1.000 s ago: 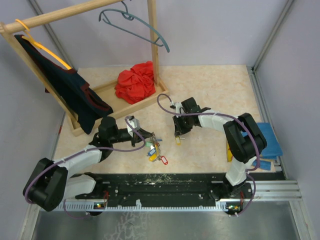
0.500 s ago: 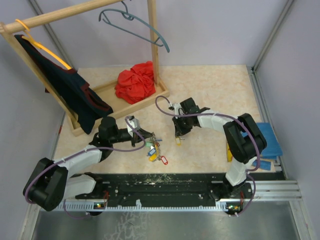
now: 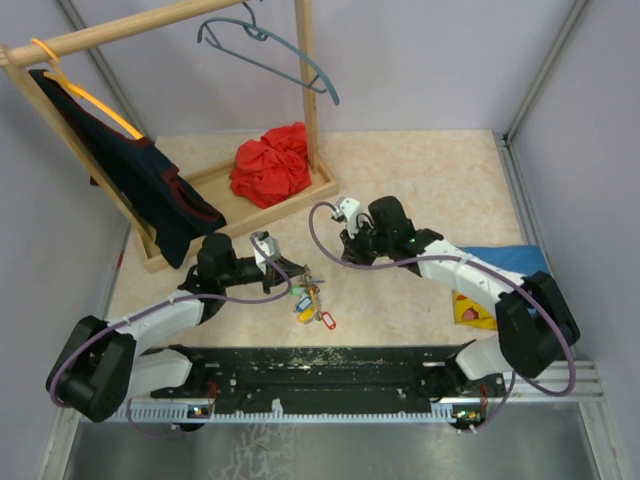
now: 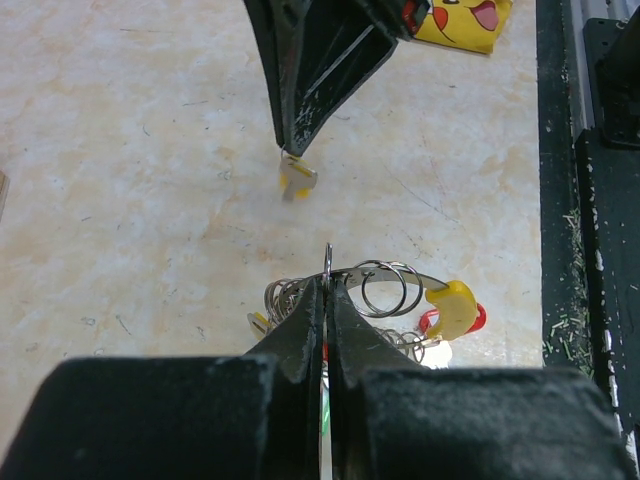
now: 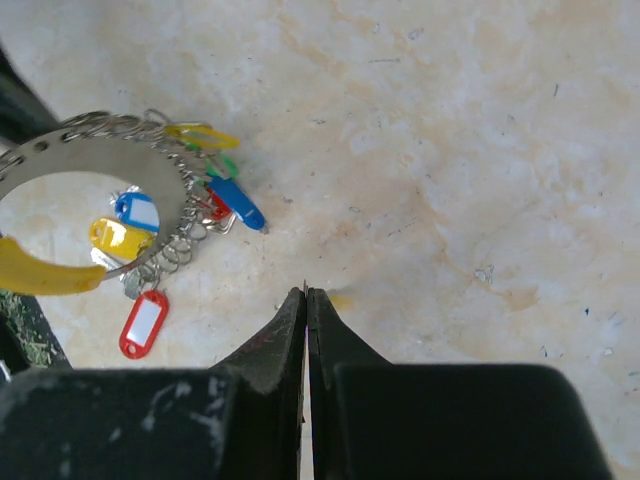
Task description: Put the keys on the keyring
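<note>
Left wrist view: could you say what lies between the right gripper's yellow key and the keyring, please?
Nothing: in the left wrist view, only bare table separates the yellow key and keyring.

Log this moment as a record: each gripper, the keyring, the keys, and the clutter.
left gripper: shut on the keyring
right gripper: shut on a yellow-tagged key, apart from the keyring
keys on the ring: blue, yellow, red and green tags, hanging in a bunch
clutter: red cloth, grey hanger

The keys (image 5: 135, 212) sit on the keyring (image 5: 100, 140), left of the right gripper (image 5: 305, 295).
</note>
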Robot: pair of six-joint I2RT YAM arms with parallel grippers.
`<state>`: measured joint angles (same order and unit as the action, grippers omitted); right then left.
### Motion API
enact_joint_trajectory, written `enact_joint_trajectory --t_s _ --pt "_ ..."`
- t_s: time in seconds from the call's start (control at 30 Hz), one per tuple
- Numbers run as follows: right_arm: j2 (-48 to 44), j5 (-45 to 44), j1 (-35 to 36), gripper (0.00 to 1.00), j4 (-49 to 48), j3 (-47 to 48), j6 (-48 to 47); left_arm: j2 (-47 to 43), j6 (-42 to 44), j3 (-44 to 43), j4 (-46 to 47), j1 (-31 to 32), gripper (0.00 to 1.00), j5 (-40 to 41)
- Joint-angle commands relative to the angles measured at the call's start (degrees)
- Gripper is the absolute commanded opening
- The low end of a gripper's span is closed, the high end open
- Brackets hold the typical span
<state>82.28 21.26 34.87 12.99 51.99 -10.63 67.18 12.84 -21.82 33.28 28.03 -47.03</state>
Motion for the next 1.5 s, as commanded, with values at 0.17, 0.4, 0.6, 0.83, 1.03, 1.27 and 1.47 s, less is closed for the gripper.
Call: enact_joint_trajectory --t_s 0.17,0.4,0.6,0.83,1.03,1.27,1.47 --pt "-13.9 8.7 3.6 0.00 -19.3 -10.7 -7.1 -1.4 -1.5 -0.6 2.9 -0.3 0.00 0.1" --pt "-18.3 12.5 6.1 0.00 -31.6 -16.4 -7.6 -1.9 -1.9 0.8 6.5 -0.6 0.00 -2.5" --pt "-16.7 10.1 9.9 0.00 -34.5 -17.2 -10.2 -2.0 -2.0 1.2 8.0 -0.8 0.00 -5.6" --pt "-15.6 9.2 10.9 0.00 -37.9 -18.2 -10.7 -1.0 -2.7 1.2 9.3 -1.2 0.00 -8.6" --pt "-14.5 8.8 11.3 0.00 -37.3 -17.8 -11.5 0.0 -3.3 0.8 10.1 -1.4 0.00 -10.6" --pt "-14.4 10.3 11.8 0.00 -36.1 -17.0 -11.7 0.1 -3.4 0.6 10.1 -1.5 0.00 -10.6" --pt "-15.3 10.5 12.0 0.00 -36.7 -17.5 -11.3 0.1 -3.6 0.7 10.1 -1.4 0.00 -10.4"
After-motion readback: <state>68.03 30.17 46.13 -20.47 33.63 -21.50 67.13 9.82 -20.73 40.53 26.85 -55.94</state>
